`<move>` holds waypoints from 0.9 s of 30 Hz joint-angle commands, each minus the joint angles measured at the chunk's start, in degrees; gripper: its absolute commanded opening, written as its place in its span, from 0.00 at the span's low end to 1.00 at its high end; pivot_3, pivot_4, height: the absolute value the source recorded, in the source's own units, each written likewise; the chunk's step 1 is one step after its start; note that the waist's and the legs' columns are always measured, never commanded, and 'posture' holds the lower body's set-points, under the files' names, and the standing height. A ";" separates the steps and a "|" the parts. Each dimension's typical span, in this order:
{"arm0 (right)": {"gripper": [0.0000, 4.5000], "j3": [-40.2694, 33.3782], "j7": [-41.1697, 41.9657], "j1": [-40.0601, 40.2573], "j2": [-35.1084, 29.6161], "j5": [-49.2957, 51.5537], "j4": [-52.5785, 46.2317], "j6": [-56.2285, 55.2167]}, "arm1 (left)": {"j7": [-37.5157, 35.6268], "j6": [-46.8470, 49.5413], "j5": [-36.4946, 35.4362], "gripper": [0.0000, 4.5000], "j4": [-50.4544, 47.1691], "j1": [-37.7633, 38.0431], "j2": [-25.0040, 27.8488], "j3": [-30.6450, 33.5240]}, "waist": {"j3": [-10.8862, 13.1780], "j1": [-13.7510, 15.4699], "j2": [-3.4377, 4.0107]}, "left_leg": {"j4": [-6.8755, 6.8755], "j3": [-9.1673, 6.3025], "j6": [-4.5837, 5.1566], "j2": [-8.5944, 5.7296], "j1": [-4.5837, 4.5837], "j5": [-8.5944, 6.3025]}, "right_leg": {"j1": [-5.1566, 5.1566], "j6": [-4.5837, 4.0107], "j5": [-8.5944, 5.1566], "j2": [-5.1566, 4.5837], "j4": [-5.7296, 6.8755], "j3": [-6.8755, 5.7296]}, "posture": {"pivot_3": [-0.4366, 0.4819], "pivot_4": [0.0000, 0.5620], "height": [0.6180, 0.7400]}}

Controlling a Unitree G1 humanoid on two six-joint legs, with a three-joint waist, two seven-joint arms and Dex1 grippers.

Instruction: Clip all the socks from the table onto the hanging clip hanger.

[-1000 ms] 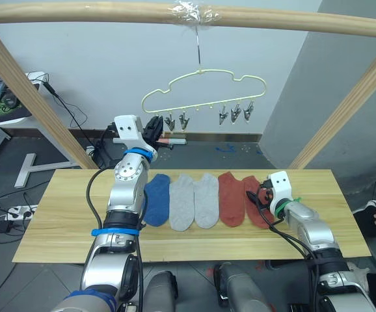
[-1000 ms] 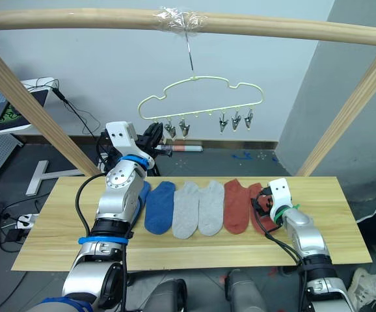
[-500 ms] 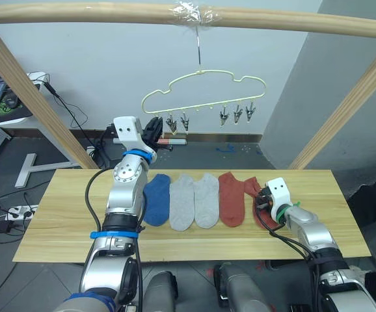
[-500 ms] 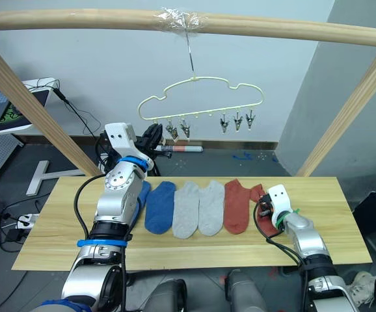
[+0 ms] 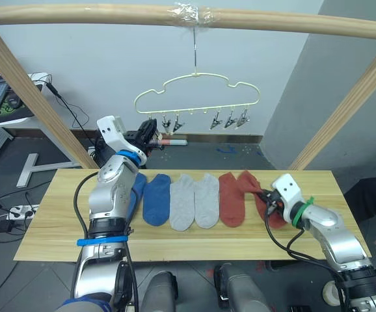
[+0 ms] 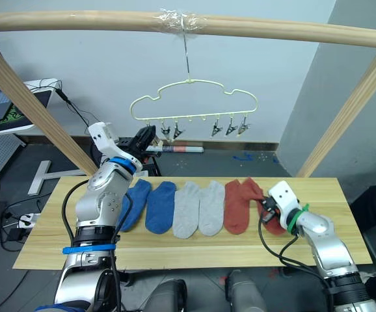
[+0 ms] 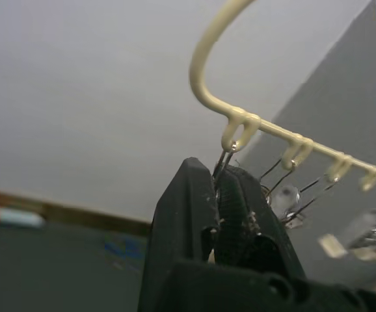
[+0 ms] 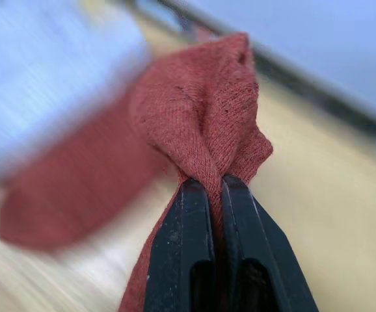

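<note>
Left gripper: raised at the clip hanger's left end, fingers pressed together on the leftmost metal clip.
Right gripper: low over the table's right part, pinching a bunched fold of the rightmost rust red sock.
Clip hanger: hangs by its hook from the wooden pole, above and behind the table; its clips carry no socks.
Socks: two blue, two light grey, one rust red lie flat side by side in a row, edges touching; the pinched sock sits at the row's right end.
Table: bare planks at both ends and along the front edge.
Open room: clear air between sock row and hanger.
</note>
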 commanded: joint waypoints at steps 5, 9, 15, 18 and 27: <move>0.01 5.60 -2.00 -5.46 8.85 5.68 -10.58 12.94 | 1.02 17.14 -17.50 0.01 -4.98 1.46 0.05 8.49 | -0.06 -0.42 -0.06 | 0.00 0.01 0.00 0.01 0.12 0.00 | 0.09 -0.01 0.00 0.00 -0.01 0.08 | 0.44 0.31 1.00; 0.01 8.30 -3.28 -8.18 13.81 5.39 -9.09 14.46 | 2.37 20.87 -21.90 0.01 -7.53 1.43 -0.27 9.42 | -0.07 -0.10 -0.07 | 0.00 -0.04 -0.01 -0.01 0.12 0.01 | 0.10 -0.01 0.00 -0.01 0.04 0.00 | 0.45 0.31 1.00; 0.01 8.32 -5.35 -13.38 19.95 6.98 -4.46 15.63 | 3.20 22.31 -23.29 0.01 -10.64 2.47 -0.38 8.40 | -0.09 0.38 -0.10 | 0.02 -0.01 -0.01 -0.05 0.00 0.00 | 0.10 -0.02 0.00 -0.10 -0.14 0.08 | 0.46 0.32 1.00; 0.01 7.81 -5.77 -14.88 21.37 7.54 -3.00 15.79 | 3.48 22.66 -23.67 0.01 -11.25 2.70 -0.47 8.25 | -0.09 0.51 -0.11 | 0.02 -0.02 -0.01 -0.05 -0.04 0.00 | 0.08 -0.02 0.00 -0.09 -0.13 0.03 | 0.47 0.32 1.00; 0.01 7.52 -5.13 -19.61 23.36 8.29 1.37 14.98 | 4.14 22.55 -24.16 0.01 -11.17 2.52 -0.95 8.43 | -0.09 0.73 -0.11 | 0.03 -0.09 -0.01 -0.04 -0.08 0.01 | 0.07 -0.03 0.00 -0.07 -0.12 -0.02 | 0.48 0.34 1.00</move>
